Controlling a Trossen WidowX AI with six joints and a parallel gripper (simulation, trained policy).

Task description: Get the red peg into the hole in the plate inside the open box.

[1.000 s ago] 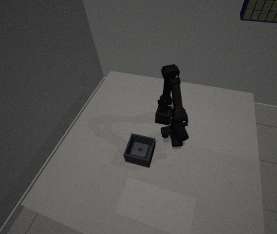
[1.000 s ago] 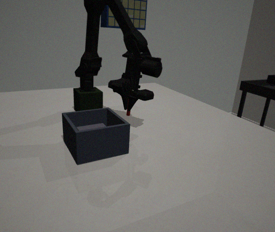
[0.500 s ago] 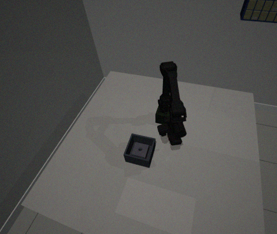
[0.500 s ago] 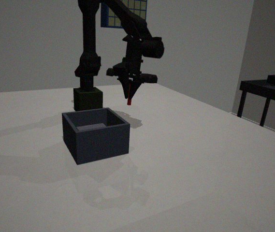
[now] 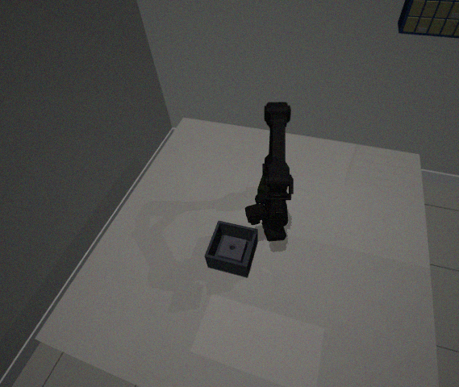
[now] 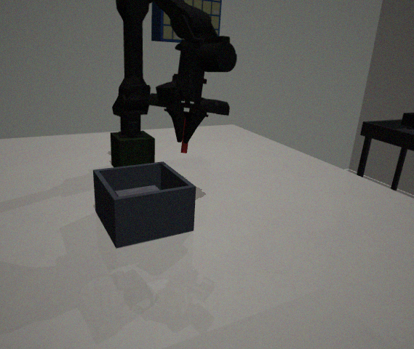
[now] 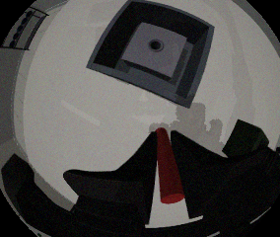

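My gripper (image 6: 183,141) (image 7: 163,135) is shut on the red peg (image 6: 184,147) (image 7: 171,173) and holds it nearly upright in the air, higher than the box rim and outside the box. The peg's lower end sticks out below the fingertips. In the top view the arm hides the peg. The open grey box (image 5: 227,267) (image 6: 154,216) (image 7: 145,84) stands on the table, beyond the fingertips in the wrist view. The plate (image 5: 225,251) (image 6: 137,190) (image 7: 140,46) lies at its bottom, with a round hole (image 5: 232,247) (image 7: 156,45) at its middle and nothing in it.
The arm's dark green base block (image 6: 133,150) (image 7: 245,138) stands on the table (image 5: 346,291) (image 6: 293,243) behind the box. The nearest box wall lies between the gripper and the plate. A dark side table (image 6: 399,135) stands away at the right in the exterior view.
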